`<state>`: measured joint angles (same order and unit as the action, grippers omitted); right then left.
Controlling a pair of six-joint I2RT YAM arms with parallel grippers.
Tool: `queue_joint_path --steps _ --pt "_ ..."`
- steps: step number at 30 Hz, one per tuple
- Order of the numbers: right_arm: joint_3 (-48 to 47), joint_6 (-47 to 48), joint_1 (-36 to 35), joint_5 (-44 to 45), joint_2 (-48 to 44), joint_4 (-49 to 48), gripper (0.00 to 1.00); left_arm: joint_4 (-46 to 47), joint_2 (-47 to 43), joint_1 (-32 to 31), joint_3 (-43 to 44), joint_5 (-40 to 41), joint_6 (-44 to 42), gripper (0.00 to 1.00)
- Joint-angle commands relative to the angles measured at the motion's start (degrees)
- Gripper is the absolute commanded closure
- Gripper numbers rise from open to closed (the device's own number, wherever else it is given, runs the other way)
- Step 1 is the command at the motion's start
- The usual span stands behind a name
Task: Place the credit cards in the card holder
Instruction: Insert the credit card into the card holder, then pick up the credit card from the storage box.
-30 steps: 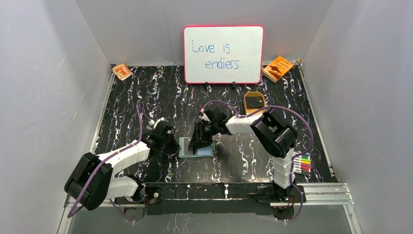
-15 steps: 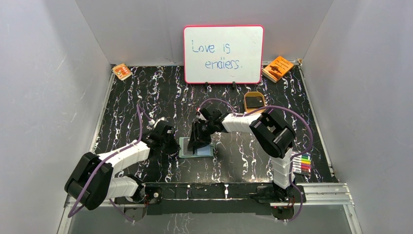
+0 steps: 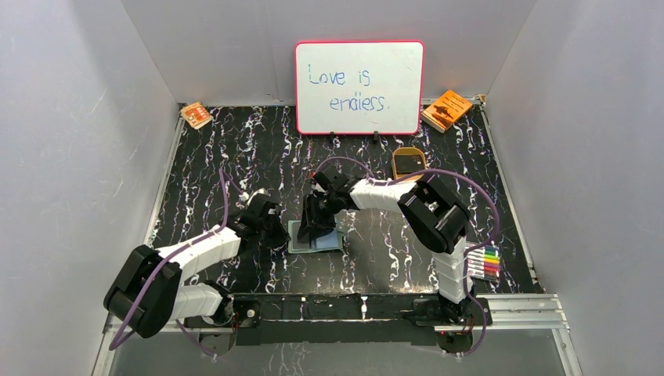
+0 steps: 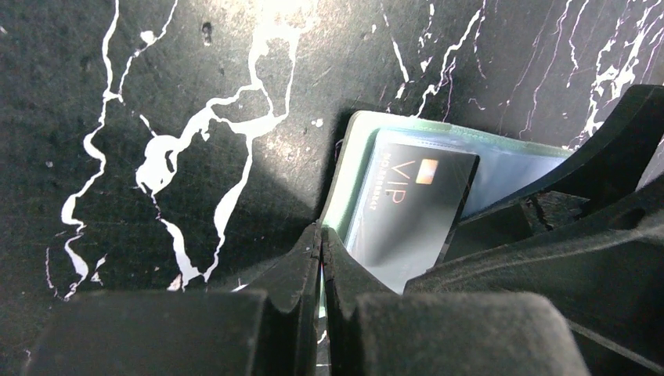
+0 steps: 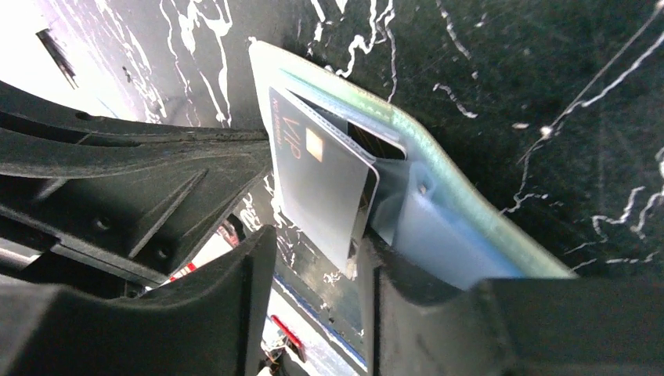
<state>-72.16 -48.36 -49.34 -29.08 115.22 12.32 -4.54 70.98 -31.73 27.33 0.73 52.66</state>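
Observation:
The grey-green card holder [image 3: 326, 244] lies open on the black marbled table, its pale inside up [image 5: 438, 235]. A dark credit card marked VIP [image 4: 411, 207] [image 5: 317, 176] leans with its far end tucked into a holder pocket. My right gripper [image 5: 317, 239] [image 3: 313, 225] stands open around the card's near end, with a gap showing beside the card. My left gripper [image 4: 322, 239] [image 3: 282, 233] is shut on the holder's left edge [image 4: 344, 168], and a green sliver shows between its tips. The holder's near part is hidden by the right fingers [image 4: 595, 157].
A tan oval tray [image 3: 409, 151] with something dark in it sits behind the right arm. A whiteboard [image 3: 359, 87] stands at the back, with orange booklets at the back right [image 3: 447, 110] and back left [image 3: 196, 115]. Coloured markers [image 3: 485, 264] lie front right.
My right gripper has shifted a little left over the holder and its jaws have widened slightly. The left arm and the holder have not moved.

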Motion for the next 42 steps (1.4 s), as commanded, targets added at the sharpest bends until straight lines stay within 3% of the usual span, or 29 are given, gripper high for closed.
queue_joint_path --steps 1,13,20,23,25,27,30,36,42 --pt "-3.72 4.24 -1.38 9.53 -2.58 7.86 0.45 -5.25 -2.44 -0.57 0.06 1.71 -0.57 1.0" --pt "-4.6 7.58 0.25 15.05 -9.54 13.38 0.41 -7.86 -4.45 -0.62 2.39 2.73 -1.57 1.0" --pt "-6.27 12.74 2.75 25.58 -21.58 19.24 0.41 -11.31 -5.03 -0.62 7.74 2.4 -4.07 0.77" --pt "-2.03 16.07 6.44 34.08 -30.26 17.74 0.37 -13.67 -7.02 -0.62 9.97 3.89 -4.95 0.58" --pt "4.66 16.14 14.43 30.75 -36.91 11.84 0.3 -14.09 -9.64 -0.62 10.68 4.97 -5.77 0.44" --pt "11.39 12.83 23.38 21.52 -41.42 5.65 0.3 -13.91 -12.76 -0.62 10.6 6.02 -6.44 0.33" --pt "18.45 5.51 30.45 18.68 -44.43 -0.8 0.32 -13.05 -15.28 -0.62 10.02 7.15 -6.78 0.25" --pt "29.29 -12.31 33.29 35.28 -46.61 -14.81 0.35 -13.26 -15.41 -0.62 8.26 6.87 -4.06 0.24" --pt "25.0 -18.13 36.23 38.58 -37.75 -14.7 0.32 -13.52 -16.3 -0.62 6.53 5.9 -2.46 0.25"
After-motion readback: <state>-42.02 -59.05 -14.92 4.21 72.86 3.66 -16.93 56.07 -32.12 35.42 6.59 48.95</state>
